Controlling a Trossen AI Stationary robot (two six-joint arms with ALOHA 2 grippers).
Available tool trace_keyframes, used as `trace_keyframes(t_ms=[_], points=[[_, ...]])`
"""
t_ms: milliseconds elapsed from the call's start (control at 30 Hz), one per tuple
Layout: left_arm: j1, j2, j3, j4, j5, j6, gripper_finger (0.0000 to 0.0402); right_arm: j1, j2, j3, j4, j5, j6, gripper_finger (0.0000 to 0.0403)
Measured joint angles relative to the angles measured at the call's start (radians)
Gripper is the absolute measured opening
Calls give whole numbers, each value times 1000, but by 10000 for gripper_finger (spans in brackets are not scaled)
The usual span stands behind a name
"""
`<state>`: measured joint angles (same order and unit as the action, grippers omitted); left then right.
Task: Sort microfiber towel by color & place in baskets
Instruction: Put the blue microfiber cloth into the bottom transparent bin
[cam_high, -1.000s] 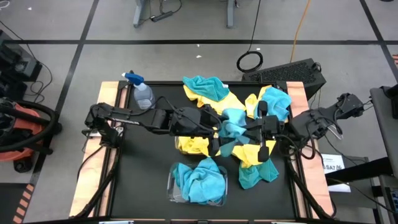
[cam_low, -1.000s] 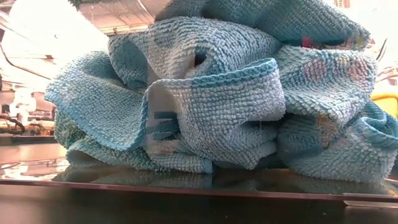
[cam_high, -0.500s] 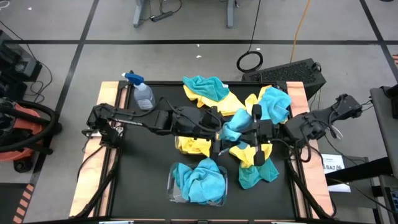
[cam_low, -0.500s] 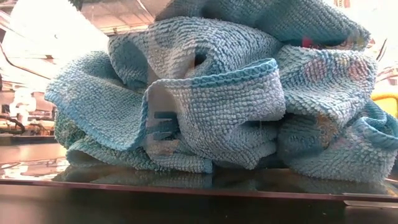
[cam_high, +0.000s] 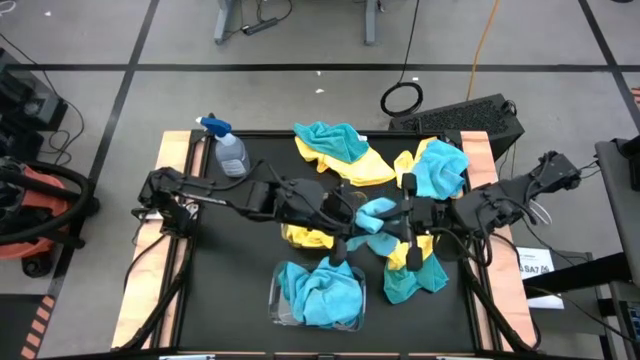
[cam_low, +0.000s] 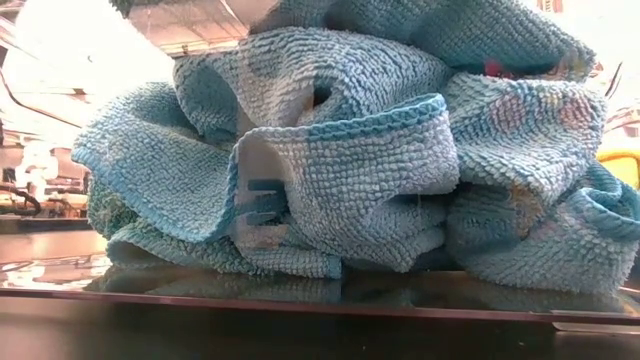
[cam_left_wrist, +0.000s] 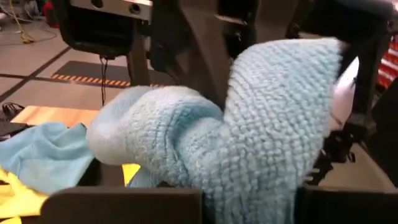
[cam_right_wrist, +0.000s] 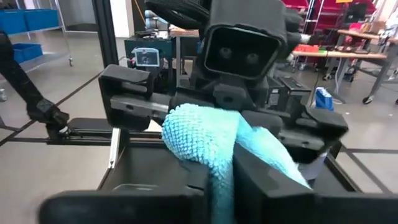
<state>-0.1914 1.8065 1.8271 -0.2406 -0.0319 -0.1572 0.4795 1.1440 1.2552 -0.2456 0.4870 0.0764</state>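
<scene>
While 1 teal towel (cam_high: 375, 213) hangs between both grippers, sorting is partway.
Left fingers (cam_left_wrist: 124, 208) pinch it; right fingers' state unclear; teal basket (cam_high: 278, 305) full, mixed towels (cam_high: 425, 170) remain on the desk (cam_high: 220, 270).

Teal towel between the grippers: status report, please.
Left gripper shut on teal towel. Right gripper gripping its other end. Mid-handover above table; nothing in the way.

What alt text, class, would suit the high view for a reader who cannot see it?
Two dark arms meet mid-table, both end effectors on one teal towel. Loose yellow and teal towels lie behind; a clear basket in front holds teal ones.
</scene>
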Motion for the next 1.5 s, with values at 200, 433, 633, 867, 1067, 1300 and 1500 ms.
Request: trace_keyframes(t_ms=[200,433,633,867,1067,1300,1500], points=[[-33,-22,15,-130,50,8,31,23,-3,2,-89,-6,84,148],[-106,-26,42,-376,158,-2,32,60,-25,2,-183,-71,174,255],[-204,-26,42,-492,234,-72,33,105,-56,2,-317,-74,268,260],[-311,-28,21,-534,134,-158,33,144,-83,2,-417,-74,329,243],[-346,-28,-92,-523,17,-249,33,147,-85,2,-441,-74,324,230],[-353,-27,-314,-308,-8,-368,33,147,-85,2,-440,-74,310,219],[-352,-26,-415,-56,93,-448,34,158,-84,2,-437,-102,347,214]])
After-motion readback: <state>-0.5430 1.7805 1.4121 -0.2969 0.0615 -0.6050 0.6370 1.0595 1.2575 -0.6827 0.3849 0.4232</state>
